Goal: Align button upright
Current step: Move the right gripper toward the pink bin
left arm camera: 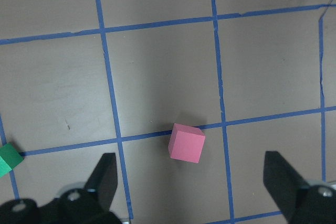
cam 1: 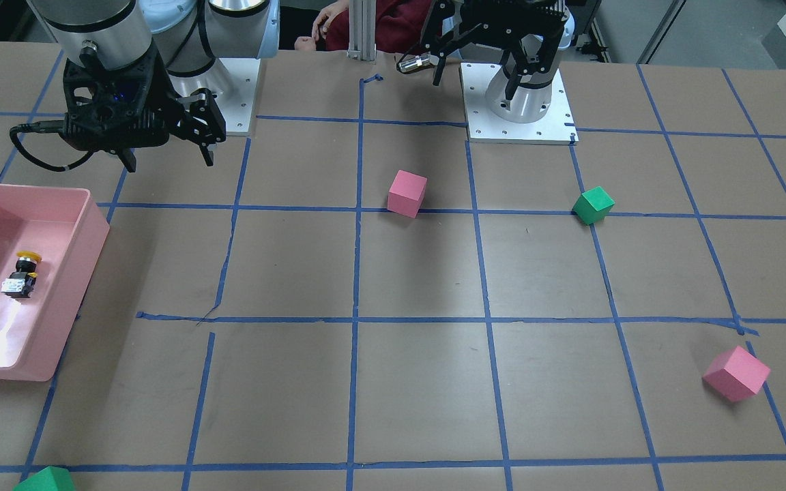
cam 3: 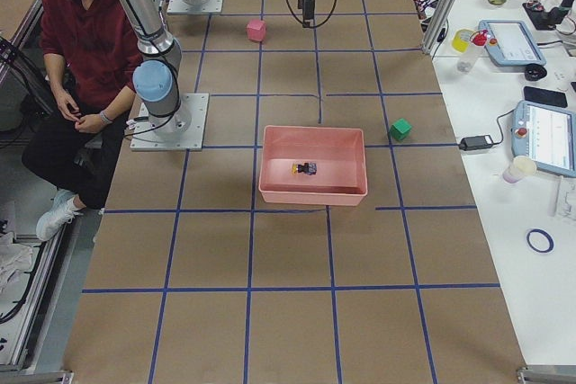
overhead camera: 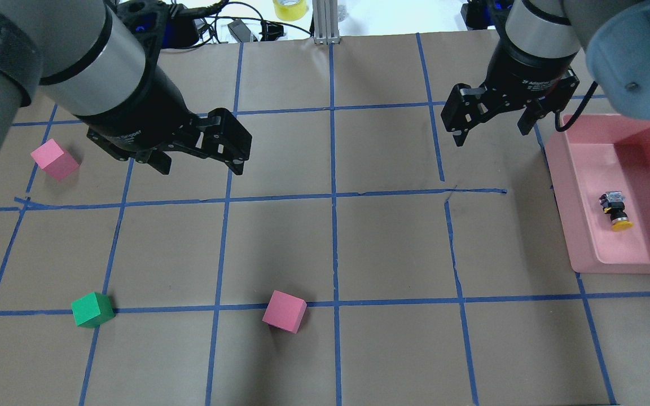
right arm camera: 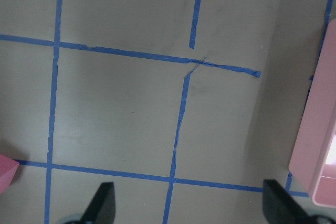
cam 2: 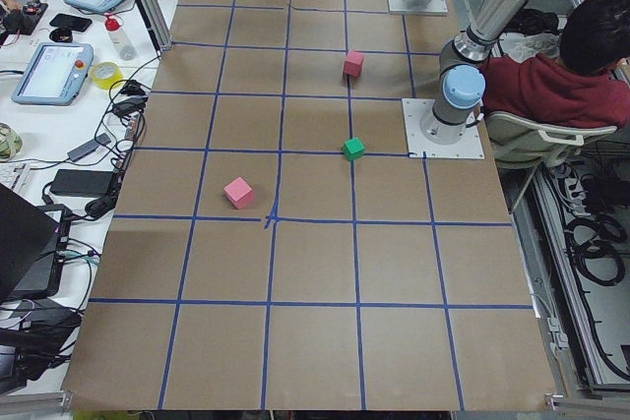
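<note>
You'll find the button (overhead camera: 616, 210) lying on its side in the pink bin (overhead camera: 629, 267) at the overhead view's right edge. Your left tool (overhead camera: 201, 168) and right tool (overhead camera: 492, 136) hang released above the worktop (overhead camera: 392, 242).

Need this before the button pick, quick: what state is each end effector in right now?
Left end effector: open, holding nothing.
Right end effector: open, holding nothing.

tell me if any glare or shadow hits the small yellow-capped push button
Exterior front-facing view: white glare on the floor of the glossy pink plastic bin beside the yellow-capped button. Overhead exterior view: no glare, a shadow darkens one bin corner.
</note>
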